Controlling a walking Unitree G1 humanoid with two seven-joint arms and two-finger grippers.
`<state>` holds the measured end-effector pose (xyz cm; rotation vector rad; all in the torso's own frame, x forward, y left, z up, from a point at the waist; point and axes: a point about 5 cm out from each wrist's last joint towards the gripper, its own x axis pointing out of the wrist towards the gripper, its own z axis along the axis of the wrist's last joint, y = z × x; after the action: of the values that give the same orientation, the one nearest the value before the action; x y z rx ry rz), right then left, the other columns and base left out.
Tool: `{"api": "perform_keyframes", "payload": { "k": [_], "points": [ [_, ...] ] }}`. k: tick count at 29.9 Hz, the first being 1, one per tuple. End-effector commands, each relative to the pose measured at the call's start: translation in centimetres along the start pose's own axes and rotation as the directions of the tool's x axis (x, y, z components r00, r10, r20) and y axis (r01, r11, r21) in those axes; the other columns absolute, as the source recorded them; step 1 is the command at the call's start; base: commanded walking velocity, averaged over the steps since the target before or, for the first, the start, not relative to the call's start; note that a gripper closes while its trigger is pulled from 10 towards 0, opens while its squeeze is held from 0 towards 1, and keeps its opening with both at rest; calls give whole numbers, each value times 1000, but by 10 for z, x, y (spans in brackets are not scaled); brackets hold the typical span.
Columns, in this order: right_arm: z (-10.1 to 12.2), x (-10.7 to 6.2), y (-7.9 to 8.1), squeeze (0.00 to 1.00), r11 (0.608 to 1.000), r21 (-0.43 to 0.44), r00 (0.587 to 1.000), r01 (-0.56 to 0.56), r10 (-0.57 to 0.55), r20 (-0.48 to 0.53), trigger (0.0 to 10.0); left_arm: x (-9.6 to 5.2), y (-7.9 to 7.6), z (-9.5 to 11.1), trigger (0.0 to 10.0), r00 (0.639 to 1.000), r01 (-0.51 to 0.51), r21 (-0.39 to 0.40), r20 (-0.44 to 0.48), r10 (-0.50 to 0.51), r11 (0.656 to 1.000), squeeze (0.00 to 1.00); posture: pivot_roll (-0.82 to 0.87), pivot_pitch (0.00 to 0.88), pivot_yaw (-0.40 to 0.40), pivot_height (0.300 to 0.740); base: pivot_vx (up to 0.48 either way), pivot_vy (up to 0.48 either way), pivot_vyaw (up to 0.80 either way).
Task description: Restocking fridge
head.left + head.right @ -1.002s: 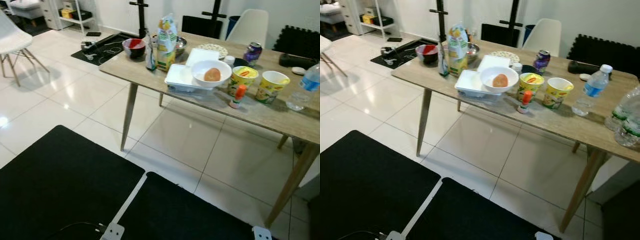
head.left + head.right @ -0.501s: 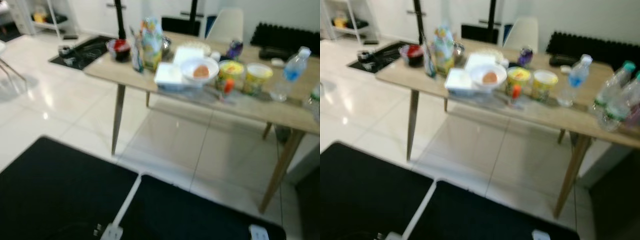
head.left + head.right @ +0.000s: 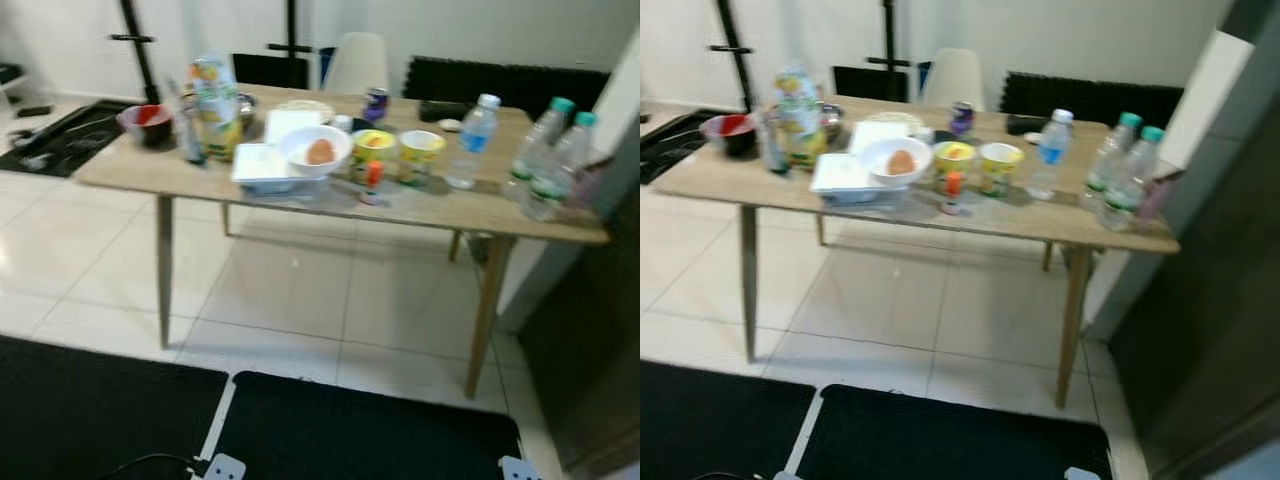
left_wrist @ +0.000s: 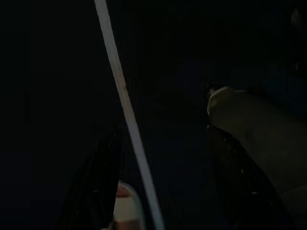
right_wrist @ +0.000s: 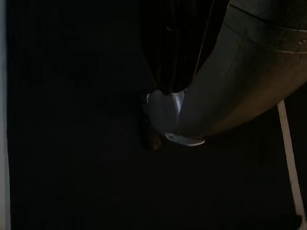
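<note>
A wooden table (image 3: 470, 215) carries the goods: a clear water bottle (image 3: 473, 140) with a blue label, two green-capped bottles (image 3: 545, 160), two yellow cups (image 3: 398, 155), a purple can (image 3: 376, 103), a white bowl (image 3: 316, 150) holding something orange, a white box (image 3: 262, 165), a tall yellow bag (image 3: 214, 110) and a red bowl (image 3: 145, 120). A tall dark cabinet front (image 3: 1210, 330), perhaps the fridge, stands at the right. Both arms hang idle. In the dark left wrist view, my left gripper (image 4: 168, 191) hangs with its fingers apart over a black mat.
Black floor mats (image 3: 360, 430) with a white seam lie just before me. White tiles (image 3: 300, 290) run under the table. A white chair (image 3: 357, 62) and black stands (image 3: 140, 50) are behind the table. In the right wrist view a silver body part (image 5: 240, 76) hangs over dark floor.
The camera has swung to the right: the table has slid left in view, and the green-capped bottles and dark cabinet have come in. Nothing on the table has moved.
</note>
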<state>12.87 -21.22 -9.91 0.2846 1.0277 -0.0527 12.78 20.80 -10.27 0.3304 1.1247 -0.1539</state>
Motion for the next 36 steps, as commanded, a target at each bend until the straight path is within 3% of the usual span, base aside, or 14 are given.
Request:
{"api": "perform_keyframes", "payload": {
  "k": [1,28,36],
  "points": [
    [0,-1,-4,0,1000,2,1000,15,-15,-6,10000,0,0,1,10000,1000,-2,8,2,2,1000,0,-21,34,-2,740,0,0,-788],
    [1,-1,-3,0,1000,-15,1000,12,-12,-7,10000,0,4,2,10000,1000,-31,9,-1,31,999,0,-23,27,0,740,0,0,-788],
    [4,0,-3,0,1000,-10,1000,21,-21,5,10000,0,5,4,10000,999,-35,-8,3,35,999,0,-27,18,1,740,0,0,0]
  ]
}}
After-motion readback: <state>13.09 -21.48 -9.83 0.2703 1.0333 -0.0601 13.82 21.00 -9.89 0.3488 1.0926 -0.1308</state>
